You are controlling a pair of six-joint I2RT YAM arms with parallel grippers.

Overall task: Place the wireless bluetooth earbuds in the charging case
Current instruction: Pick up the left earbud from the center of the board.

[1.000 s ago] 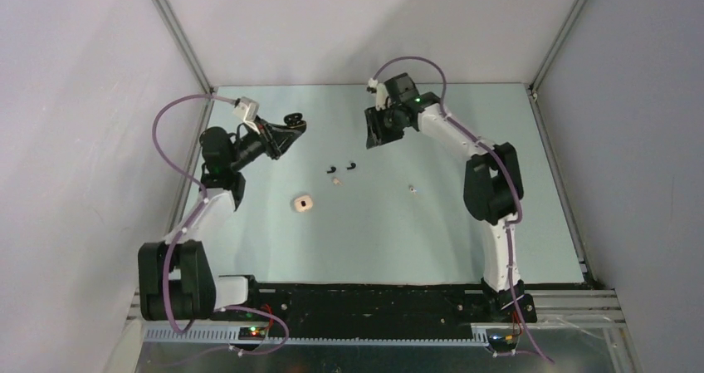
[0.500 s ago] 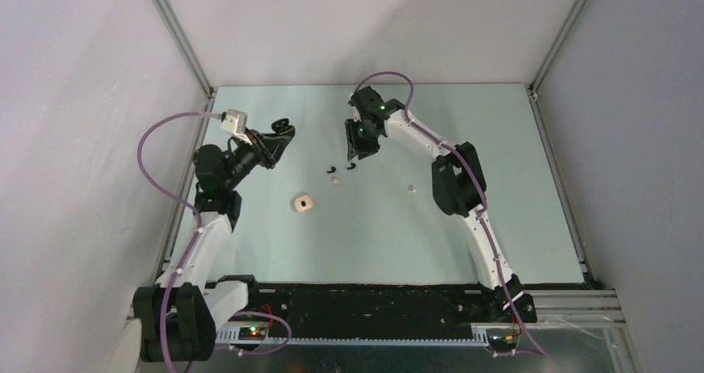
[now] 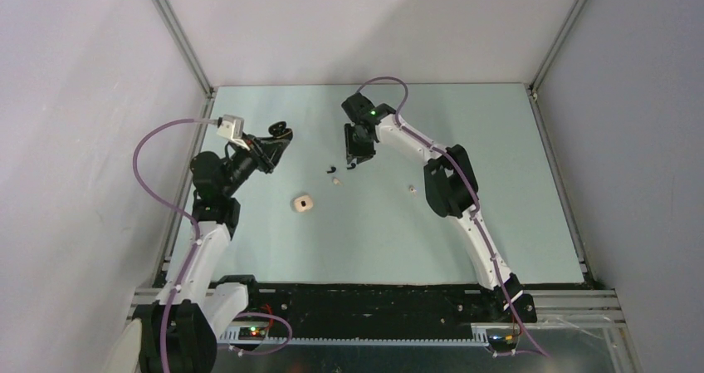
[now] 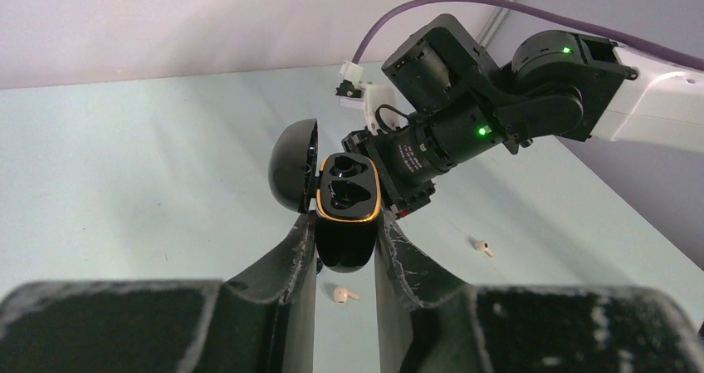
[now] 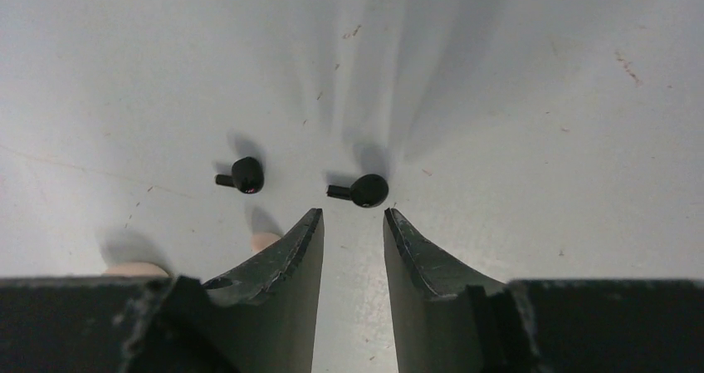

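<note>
My left gripper [image 4: 346,240] is shut on an open black charging case [image 4: 347,192] with a gold rim. Its lid [image 4: 294,165] is swung to the left and both sockets are empty. In the top view the case [image 3: 280,132] is held above the table's left rear. My right gripper [image 5: 353,215] is open, its tips just short of a black earbud [image 5: 368,190]. A second black earbud [image 5: 246,174] lies to its left. In the top view the right gripper [image 3: 355,153] hovers over the black earbuds [image 3: 333,170]. Two cream earbuds [image 3: 336,182] [image 3: 411,188] lie on the table.
A small cream charging case [image 3: 303,203] sits on the pale green table in front of the left gripper. Its edge shows in the right wrist view [image 5: 133,267]. Grey walls enclose the table on the left, back and right.
My right gripper has swung left and down to the black earbuds. My left arm has drawn back and left a little with the black case still in its grip.
</note>
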